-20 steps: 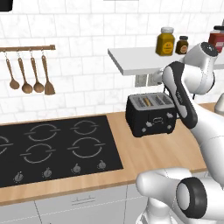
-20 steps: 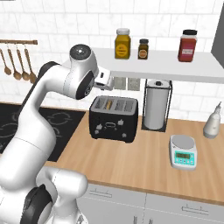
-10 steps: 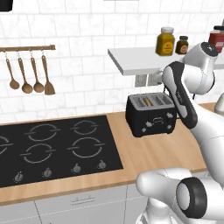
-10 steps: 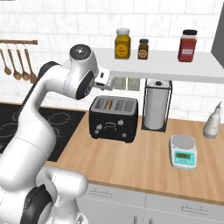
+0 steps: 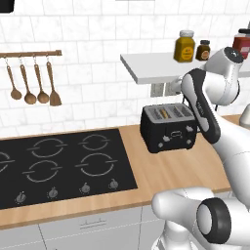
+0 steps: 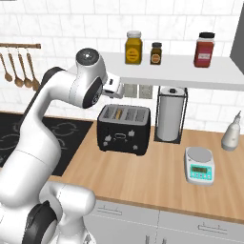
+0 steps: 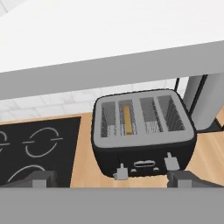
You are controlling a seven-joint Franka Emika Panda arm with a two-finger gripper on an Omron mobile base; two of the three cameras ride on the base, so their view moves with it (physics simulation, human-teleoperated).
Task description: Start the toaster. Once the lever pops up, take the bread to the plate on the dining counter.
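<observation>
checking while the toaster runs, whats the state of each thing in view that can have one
toaster: upright on the wood worktop, not touched by the arm
bread: seated in the second slot from the left, other slots bare
gripper: open, fingers spread wide, above and in front of the toaster
jars: lids on, upright on the shelf
paper towel roll: upright in its holder

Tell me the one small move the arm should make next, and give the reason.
Probably hold the open claw still and wait for the left lever on the toaster front to pop up. The bread already sits low in a slot, and the claw hangs above the toaster, touching nothing, and the left lever is already down, so toasting looks under way.
</observation>
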